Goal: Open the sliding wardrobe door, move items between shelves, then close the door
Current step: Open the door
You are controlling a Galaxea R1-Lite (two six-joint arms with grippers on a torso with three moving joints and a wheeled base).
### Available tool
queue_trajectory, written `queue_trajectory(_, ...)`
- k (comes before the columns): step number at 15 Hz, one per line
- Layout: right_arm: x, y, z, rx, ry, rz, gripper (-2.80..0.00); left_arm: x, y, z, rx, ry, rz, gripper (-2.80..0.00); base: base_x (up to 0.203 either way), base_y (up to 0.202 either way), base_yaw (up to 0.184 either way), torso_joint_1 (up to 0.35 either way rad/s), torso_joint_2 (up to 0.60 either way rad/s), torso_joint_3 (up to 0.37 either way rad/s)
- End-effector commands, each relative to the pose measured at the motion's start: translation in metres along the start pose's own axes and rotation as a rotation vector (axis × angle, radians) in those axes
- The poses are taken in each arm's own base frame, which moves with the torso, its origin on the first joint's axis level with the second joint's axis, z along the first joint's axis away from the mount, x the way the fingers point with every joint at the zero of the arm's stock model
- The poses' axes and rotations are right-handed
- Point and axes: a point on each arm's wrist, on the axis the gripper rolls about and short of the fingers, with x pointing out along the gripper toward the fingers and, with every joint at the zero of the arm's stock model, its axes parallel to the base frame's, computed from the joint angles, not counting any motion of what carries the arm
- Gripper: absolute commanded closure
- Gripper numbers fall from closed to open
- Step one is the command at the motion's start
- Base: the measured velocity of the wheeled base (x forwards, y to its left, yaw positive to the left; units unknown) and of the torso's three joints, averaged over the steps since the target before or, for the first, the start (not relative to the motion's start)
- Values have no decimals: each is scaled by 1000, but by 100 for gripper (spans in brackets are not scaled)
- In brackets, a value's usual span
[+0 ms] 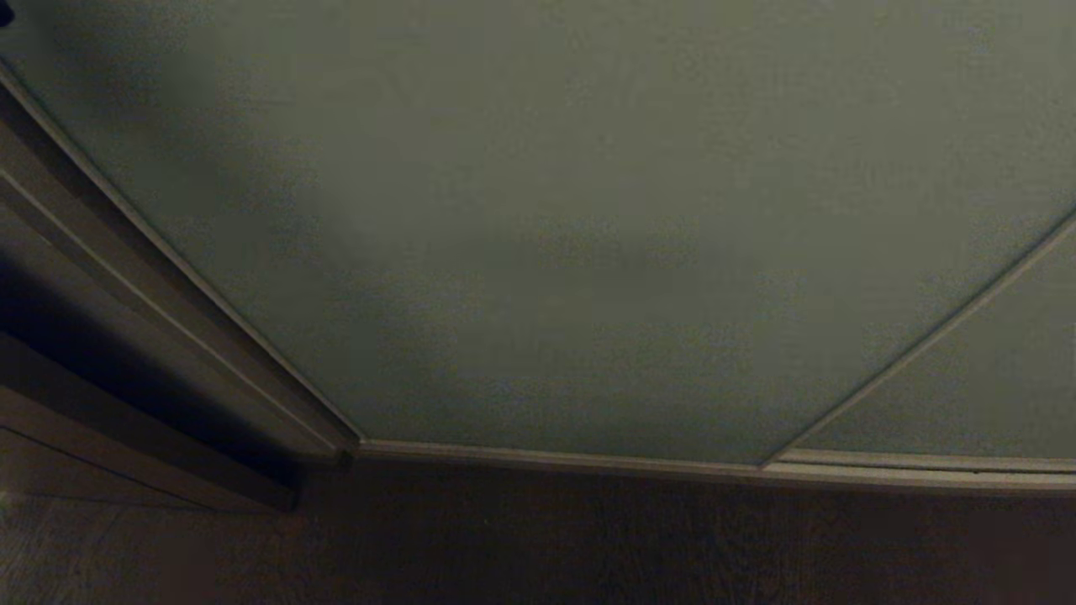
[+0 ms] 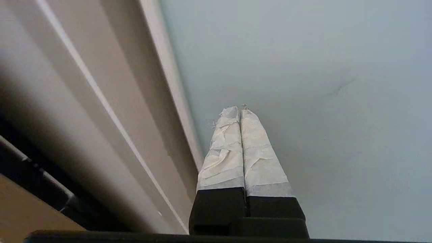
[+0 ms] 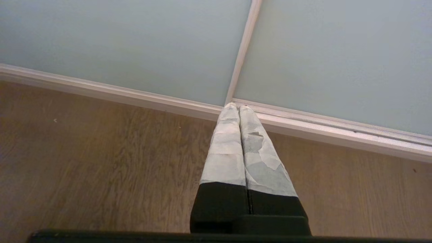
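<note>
The sliding wardrobe door [image 1: 588, 210] fills most of the head view, a pale grey-green panel with a slim light frame. My left gripper [image 2: 239, 108] is shut with nothing in it, its taped tips against or just short of the door panel [image 2: 303, 84] beside the door's silvery edge strip [image 2: 172, 77]; contact is not clear. My right gripper [image 3: 238, 107] is shut and empty, parked low over the wooden floor and pointing at the floor rail [image 3: 303, 128]. Only a small dark bit of my left arm shows in the head view, at the top left corner. The items and the shelves are hidden.
Left of the door stands the wardrobe's beige side frame [image 1: 126, 277], with a dark gap [image 1: 76, 336] beside it. A second door panel [image 1: 992, 378] overlaps at the right. Wooden floor [image 1: 588, 546] runs along the rail [image 1: 588, 460].
</note>
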Motion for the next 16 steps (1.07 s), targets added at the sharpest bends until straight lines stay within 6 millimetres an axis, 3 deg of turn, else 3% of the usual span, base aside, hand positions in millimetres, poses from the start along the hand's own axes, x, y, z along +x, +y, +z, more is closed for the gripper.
queue_trajectory(1, 0, 0, 0, -1, 0, 2, 0, -17, 5, 14, -14, -23, -25, 0, 0, 0, 0, 0, 0, 0)
queue_trajectory(9, 0, 0, 0, -1, 0, 2, 0, -6, -2, 5, 0, 3, -15, 0, 0, 0, 0, 0, 0, 0)
queue_trajectory(13, 0, 0, 0, -1, 0, 2, 0, -34, 18, 26, -27, -53, 86, 0, 0, 0, 0, 0, 0, 0)
queue_trajectory(16, 0, 0, 0, -1, 0, 2, 0, -44, 27, 26, -6, -27, 226, 0, 0, 0, 0, 0, 0, 0)
